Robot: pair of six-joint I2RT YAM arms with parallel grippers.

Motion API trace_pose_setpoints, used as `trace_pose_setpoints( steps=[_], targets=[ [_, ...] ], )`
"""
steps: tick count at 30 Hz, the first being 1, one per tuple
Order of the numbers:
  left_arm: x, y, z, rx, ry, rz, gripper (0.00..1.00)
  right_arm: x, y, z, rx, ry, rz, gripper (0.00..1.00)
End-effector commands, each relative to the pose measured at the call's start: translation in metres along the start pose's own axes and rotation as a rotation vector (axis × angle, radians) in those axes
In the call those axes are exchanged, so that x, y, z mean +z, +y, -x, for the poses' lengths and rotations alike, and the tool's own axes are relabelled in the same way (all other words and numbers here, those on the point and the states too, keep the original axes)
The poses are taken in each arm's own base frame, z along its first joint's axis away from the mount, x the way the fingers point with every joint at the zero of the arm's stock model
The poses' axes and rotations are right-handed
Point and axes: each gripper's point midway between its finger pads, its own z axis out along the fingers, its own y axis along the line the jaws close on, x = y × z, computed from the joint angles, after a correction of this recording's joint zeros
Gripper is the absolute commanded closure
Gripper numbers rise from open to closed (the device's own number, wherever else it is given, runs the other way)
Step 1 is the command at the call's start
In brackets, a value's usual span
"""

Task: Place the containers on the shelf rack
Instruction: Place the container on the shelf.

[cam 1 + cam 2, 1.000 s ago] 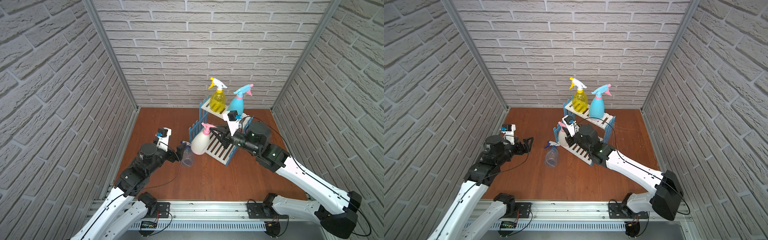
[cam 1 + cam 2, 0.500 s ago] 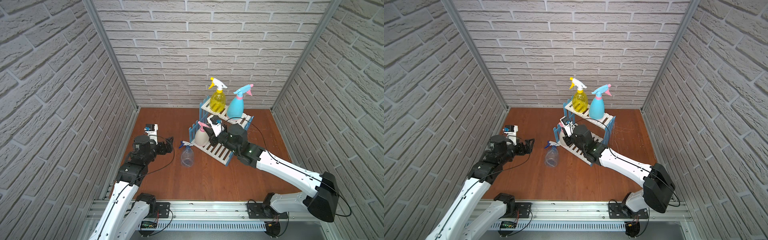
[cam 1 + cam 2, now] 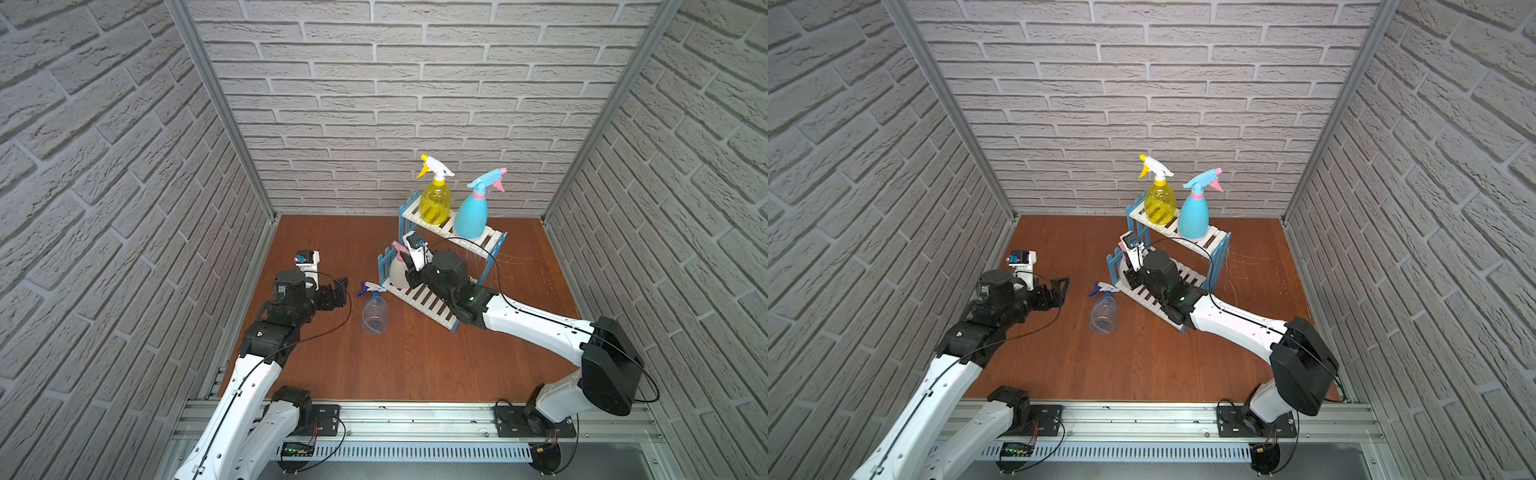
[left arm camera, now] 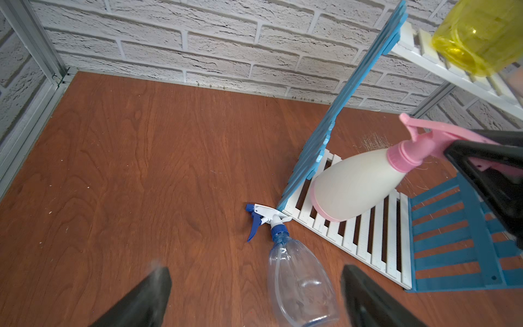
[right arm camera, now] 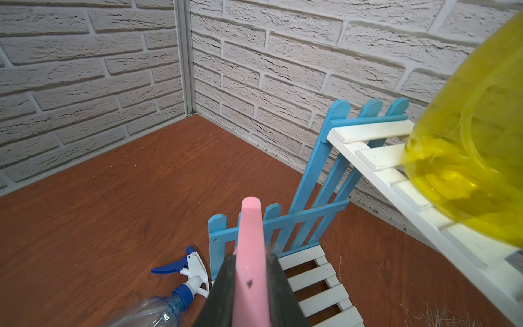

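The cream-white bottle [image 4: 356, 184] hangs tilted from the right jaws, which are clamped shut on its pink trigger head [image 5: 250, 254]; its pink base meets the white slats of the lower tier of the shelf rack [image 5: 308, 211], though whether it bears on them cannot be told; nor can its fill be seen through the opaque wall. Above and beyond those jaws, on the upper tier, the yellow bottle [image 3: 434, 203] stands upright, translucent, with the light blue bottle [image 3: 471, 218] just beside it. The clear bottle [image 4: 300, 280] lies on its side just ahead of the left jaws, looking empty apart from its dip tube; its blue-white trigger sits just beside the rack's front corner. The table [image 3: 415, 365] is reddish-brown wood grain; pale brick walls [image 3: 415, 104] close it in on three sides. The left jaws are spread wide, well above the table, gripping nothing and apart from the clear bottle.
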Motion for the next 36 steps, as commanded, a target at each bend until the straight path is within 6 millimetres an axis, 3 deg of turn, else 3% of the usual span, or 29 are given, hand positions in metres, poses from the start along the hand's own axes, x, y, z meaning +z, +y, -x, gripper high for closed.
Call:
trace_pose_setpoints(
  steps=[1, 14, 23, 27, 31, 36],
  targets=[
    [0.003, 0.001, 0.007, 0.012, -0.036, 0.001, 0.02, 0.007, -0.01, 0.014, 0.07, -0.091, -0.044, 0.96],
    [0.009, 0.003, 0.003, 0.019, -0.014, 0.012, 0.02, 0.03, -0.024, -0.01, 0.105, -0.044, -0.095, 0.96],
    [0.01, 0.004, 0.002, 0.02, -0.008, 0.014, 0.02, 0.036, -0.026, -0.02, 0.112, -0.017, -0.099, 0.96],
    [0.01, 0.004, 0.0, 0.021, -0.003, 0.011, 0.02, 0.036, -0.027, -0.022, 0.114, -0.004, -0.104, 0.87],
    [0.01, 0.003, 0.0, 0.022, -0.005, 0.009, 0.02, 0.036, -0.027, -0.022, 0.115, 0.009, -0.101, 0.66],
    [0.009, 0.005, 0.0, 0.023, -0.006, 0.016, 0.02, 0.036, -0.026, -0.02, 0.113, 0.016, -0.094, 0.47]
  ],
)
